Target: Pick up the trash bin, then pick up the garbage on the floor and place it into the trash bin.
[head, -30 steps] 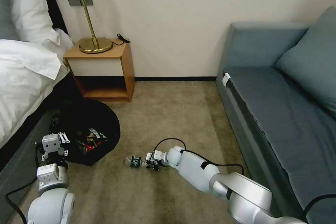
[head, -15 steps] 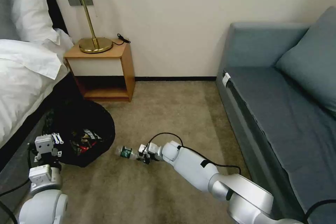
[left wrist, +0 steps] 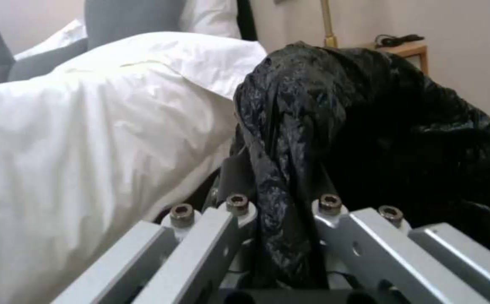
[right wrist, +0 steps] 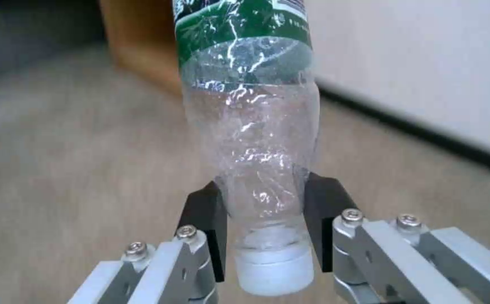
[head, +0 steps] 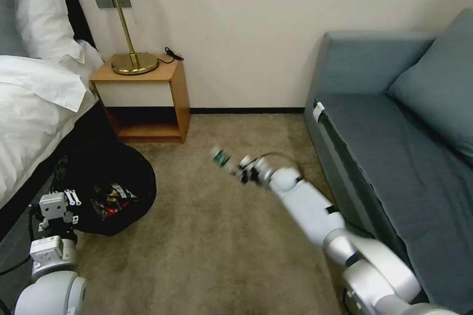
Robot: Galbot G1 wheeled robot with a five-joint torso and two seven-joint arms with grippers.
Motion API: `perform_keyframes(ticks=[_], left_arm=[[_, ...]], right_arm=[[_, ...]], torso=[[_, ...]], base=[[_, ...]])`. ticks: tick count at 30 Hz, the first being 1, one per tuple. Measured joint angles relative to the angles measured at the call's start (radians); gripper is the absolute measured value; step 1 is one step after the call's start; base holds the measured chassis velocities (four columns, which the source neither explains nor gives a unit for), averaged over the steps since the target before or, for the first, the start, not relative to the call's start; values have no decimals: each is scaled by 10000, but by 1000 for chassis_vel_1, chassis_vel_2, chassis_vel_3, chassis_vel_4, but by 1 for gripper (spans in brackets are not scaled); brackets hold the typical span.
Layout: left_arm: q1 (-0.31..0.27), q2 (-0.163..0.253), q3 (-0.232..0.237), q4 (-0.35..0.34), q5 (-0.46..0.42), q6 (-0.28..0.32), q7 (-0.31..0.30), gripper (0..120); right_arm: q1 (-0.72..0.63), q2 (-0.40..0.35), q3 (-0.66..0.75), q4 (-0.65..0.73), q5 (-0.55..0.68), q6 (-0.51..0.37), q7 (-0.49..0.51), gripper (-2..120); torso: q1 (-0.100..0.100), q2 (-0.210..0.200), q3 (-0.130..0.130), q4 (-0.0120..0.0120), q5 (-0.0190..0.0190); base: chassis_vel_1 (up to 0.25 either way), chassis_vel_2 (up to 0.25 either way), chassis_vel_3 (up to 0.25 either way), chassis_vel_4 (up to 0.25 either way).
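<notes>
right gripper (right wrist: 264, 219) clamps bottle (right wrist: 250, 126) neck | left gripper (left wrist: 281, 211) pinches trash bin (head: 106, 187) liner

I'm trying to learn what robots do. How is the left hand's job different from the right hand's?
The left hand pinches the crinkly black bag of the trash bin, low beside the bed. The right hand clamps a clear bottle by its neck, just above the white cap, raised over the carpet, away from the bin. Both are shut on something.
</notes>
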Motion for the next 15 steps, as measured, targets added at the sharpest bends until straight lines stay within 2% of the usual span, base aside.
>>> perform_keyframes(ticks=[4, 5, 8, 15], left_arm=[[-213, -260, 315, 244, 155, -177, 36, 4], [-213, -260, 315, 244, 155, -177, 36, 4], [-364, -400, 572, 357, 254, -224, 43, 4], [-662, -544, 933, 431, 255, -258, 93, 4]], right_arm=[[-254, -518, -101, 2244, 1928, -870, 214, 30], [-254, -518, -101, 2244, 1928, -870, 214, 30], [-785, -721, -450, 3858, 3330, -1474, 434, 30], [-1429, -658, -1071, 5366, 4515, -2112, 774, 30]], torso=[[0, 1, -1, 0, -7], [0, 1, -1, 0, -7], [0, 0, -1, -1, 0], [0, 0, -1, 2, -4]], base=[[0, 0, 0, 0], [0, 0, 0, 0], [0, 0, 0, 0], [0, 0, 0, 0]])
